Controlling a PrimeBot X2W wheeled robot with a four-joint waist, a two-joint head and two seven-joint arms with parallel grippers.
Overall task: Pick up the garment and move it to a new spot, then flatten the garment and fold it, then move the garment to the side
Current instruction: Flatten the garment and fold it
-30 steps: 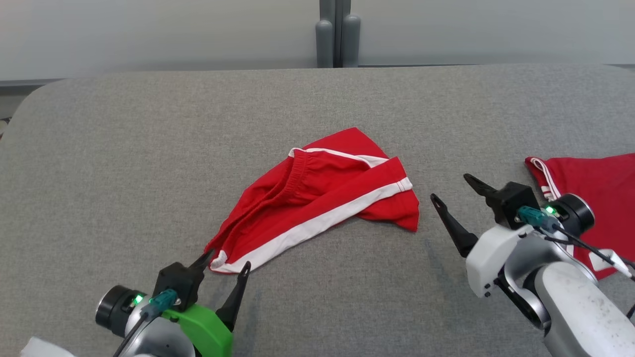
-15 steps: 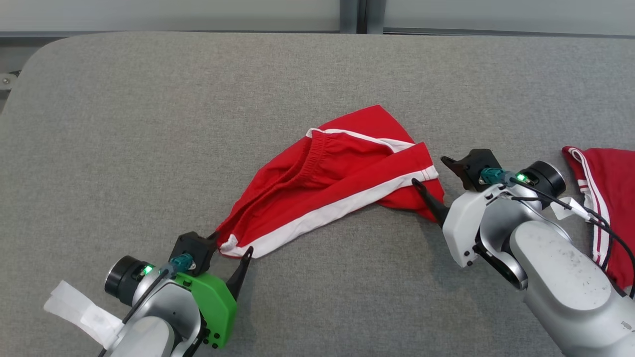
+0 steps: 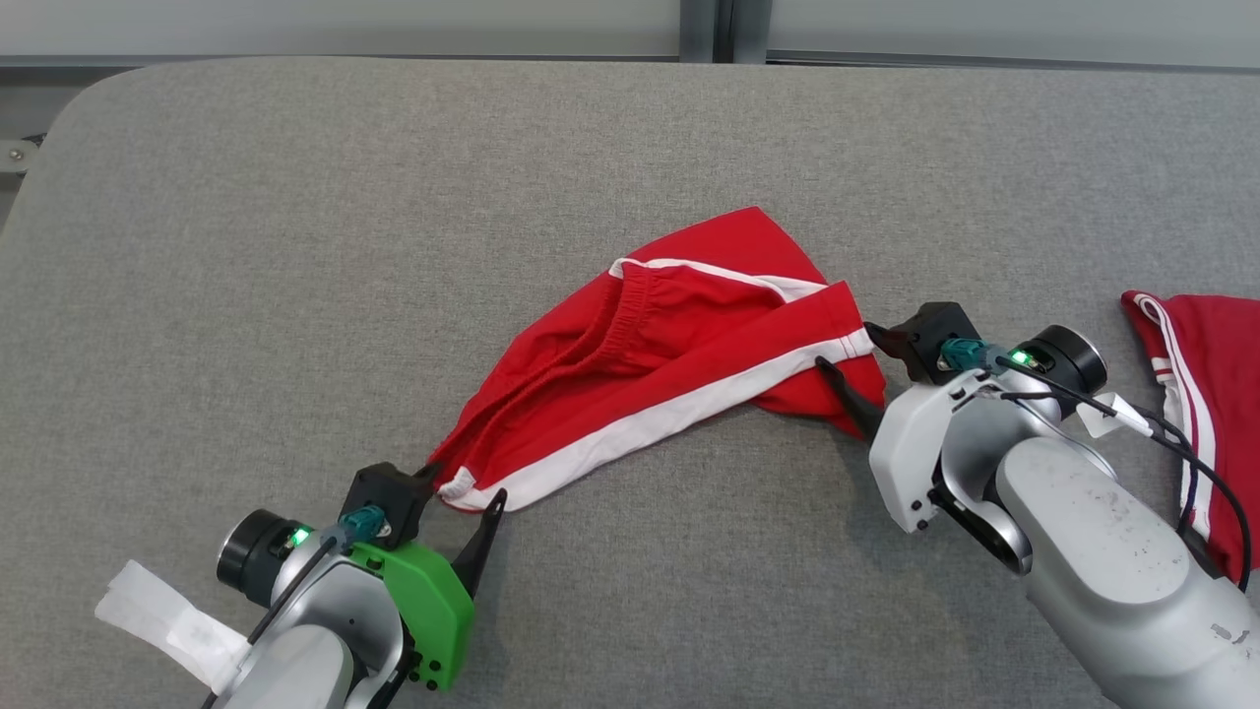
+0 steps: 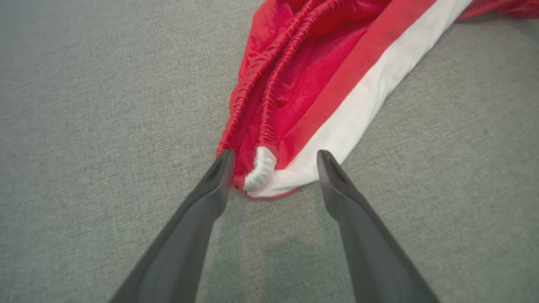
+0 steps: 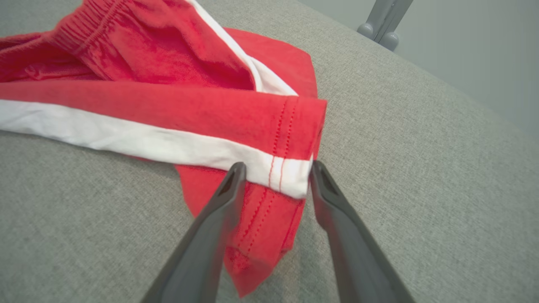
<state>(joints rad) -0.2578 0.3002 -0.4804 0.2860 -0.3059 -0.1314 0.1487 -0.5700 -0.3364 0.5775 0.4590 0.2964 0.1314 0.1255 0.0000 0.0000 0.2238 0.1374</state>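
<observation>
head: we see the red garment (image 3: 669,364) crumpled mid-way across the grey surface (image 3: 295,246); our left gripper (image 3: 465,483) is spread at its near-left corner, our right gripper (image 3: 847,348) spread at its right hem; another red cloth (image 3: 1206,374) lies far right | left wrist: fingers (image 4: 210,189) wide apart, waistband end between the tips | right wrist: jaws parted, white-striped hem corner between them

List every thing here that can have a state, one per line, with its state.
Red shorts, crumpled, lying on the grey surface
Left tool, open, astride the waistband end
Right tool, open, astride the striped hem corner
Second red garment, lying apart at the right, untouched
</observation>
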